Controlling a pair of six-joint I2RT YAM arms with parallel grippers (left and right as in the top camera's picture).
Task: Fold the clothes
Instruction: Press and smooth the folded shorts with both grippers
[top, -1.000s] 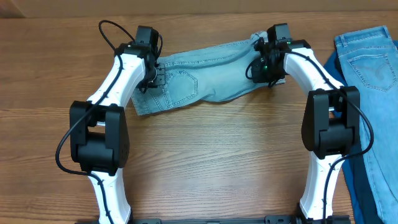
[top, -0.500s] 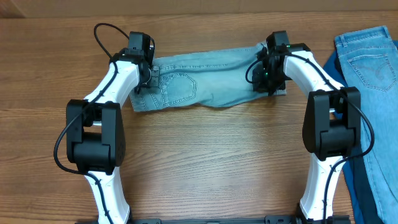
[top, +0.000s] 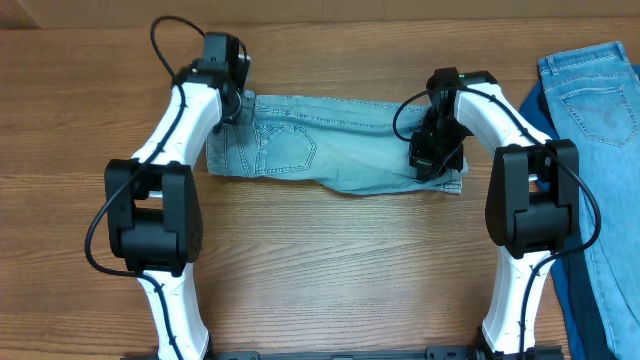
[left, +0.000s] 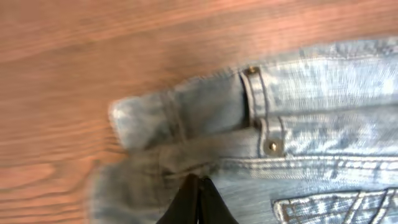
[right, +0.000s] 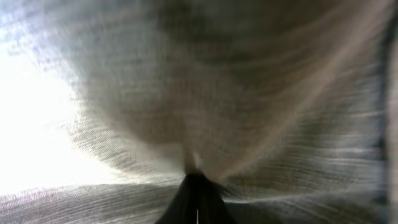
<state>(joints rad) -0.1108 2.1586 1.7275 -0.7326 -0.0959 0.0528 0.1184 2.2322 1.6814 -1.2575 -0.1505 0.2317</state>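
Plainly mid-fold: left gripper (left: 198, 190) is shut above, and right gripper (right: 196, 186) presses shut on, the pale, faded light-blue denim shorts (top: 300, 150), upper centre. Next probably means laying them flat.

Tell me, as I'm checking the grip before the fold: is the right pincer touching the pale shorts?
Touching. In the right wrist view the right pincer presses shut on the pale shorts, whose weave puckers outward from its tips.

Left arm (top: 186, 114) and right arm (top: 495, 108) are showing white link shells, bulky black joint housings (top: 150, 225), looping black cables (top: 153, 45), and dark-tipped left end effector (left: 198, 199) and right end effector (right: 196, 198).
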